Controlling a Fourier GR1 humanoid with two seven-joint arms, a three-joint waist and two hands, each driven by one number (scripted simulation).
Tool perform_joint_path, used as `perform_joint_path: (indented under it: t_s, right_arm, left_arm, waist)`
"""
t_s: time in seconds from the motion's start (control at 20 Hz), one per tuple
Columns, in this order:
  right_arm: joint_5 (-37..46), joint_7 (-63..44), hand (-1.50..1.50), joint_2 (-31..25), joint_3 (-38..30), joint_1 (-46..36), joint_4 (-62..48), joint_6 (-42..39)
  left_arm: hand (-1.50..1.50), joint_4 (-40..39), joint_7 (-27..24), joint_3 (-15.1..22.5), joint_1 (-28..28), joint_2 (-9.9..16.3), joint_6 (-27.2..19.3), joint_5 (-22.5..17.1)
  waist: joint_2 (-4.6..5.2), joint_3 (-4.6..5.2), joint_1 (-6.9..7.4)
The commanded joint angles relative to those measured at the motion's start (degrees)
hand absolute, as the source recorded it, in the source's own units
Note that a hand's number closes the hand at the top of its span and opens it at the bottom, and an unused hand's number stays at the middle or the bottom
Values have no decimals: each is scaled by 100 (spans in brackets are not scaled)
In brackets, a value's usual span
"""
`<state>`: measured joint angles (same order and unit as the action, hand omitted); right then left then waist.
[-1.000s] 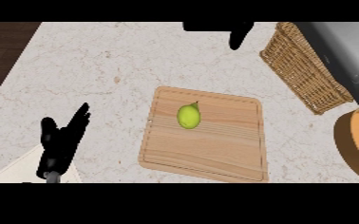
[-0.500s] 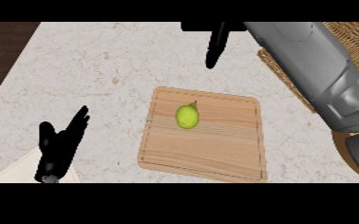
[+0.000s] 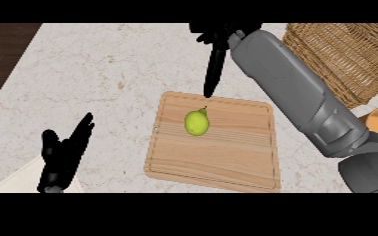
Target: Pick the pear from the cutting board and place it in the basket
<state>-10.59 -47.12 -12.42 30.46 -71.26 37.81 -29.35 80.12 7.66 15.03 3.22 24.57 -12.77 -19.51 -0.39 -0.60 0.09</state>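
**None of the carrying done: pear on the board, right hand closing in**

Nothing of the task is finished as things lie. The pear (image 3: 196,122) rests on the cutting board (image 3: 221,160), in the board's far-left part, stem toward the far edge, untouched by either hand. The board sits near the middle of the bench (image 3: 111,70), a little toward the near edge.

The right hand (image 3: 215,65) hangs over the bench just beyond the board's far edge, its forearm (image 3: 295,90) slanting in from the near right corner. Its fingers are straight and point down toward the board, holding nothing; the tips come close to the far edge of the board, apart from the pear. Whether they touch the surface cannot be told from this view.

The left hand (image 3: 65,152) rests near the near left corner of the bench, fingers up and spread, empty.

The basket (image 3: 336,55) stands at the far right corner, partly behind the right forearm, well apart from the pear.

By my reading the reach is under way and everything else remains: bringing the fingers over the pear, closing round it, lifting it, carrying it right and farther back, and letting it go inside the basket.
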Motion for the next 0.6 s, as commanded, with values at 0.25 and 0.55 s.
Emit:
perform_joint_path:
  t_s: [0.25,0.55]
  right_arm:
    - [490,193,-150,329,70,857,270,397]
    - [755,217,-150,140,52,1321,768,315]
  left_arm:
    - [0,-198,148,194,354,-290,-29,200]
    - [0,-121,484,-137,223,-61,157,85]
  waist:
    - [40,60,18]
    - [28,59,-19]
